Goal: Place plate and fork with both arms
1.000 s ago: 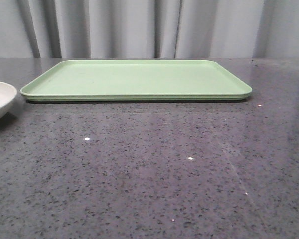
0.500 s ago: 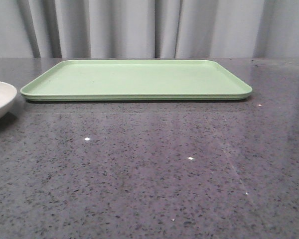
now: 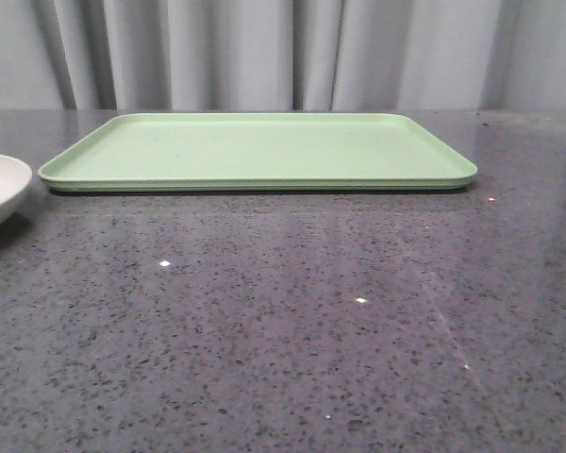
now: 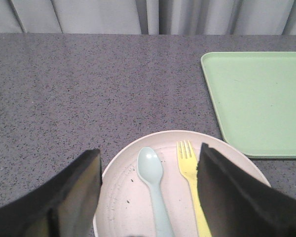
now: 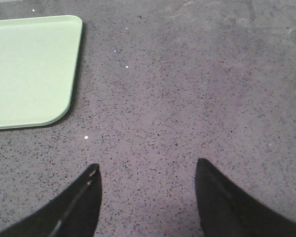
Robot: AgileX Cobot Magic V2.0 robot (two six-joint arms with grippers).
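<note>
1. A large rectangular light-green plastic tray (image 3: 255,149) lies flat on the dark speckled stone table (image 3: 292,321).
2. A pale blue plastic spoon (image 4: 154,190) lies bowl-up, its handle end cut off from view.
3. Grey pleated curtains (image 3: 283,52) hang behind.

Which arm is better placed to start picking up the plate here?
Left. The open left gripper hovers over the plate, which holds the fork. The right gripper faces only bare table.
</note>
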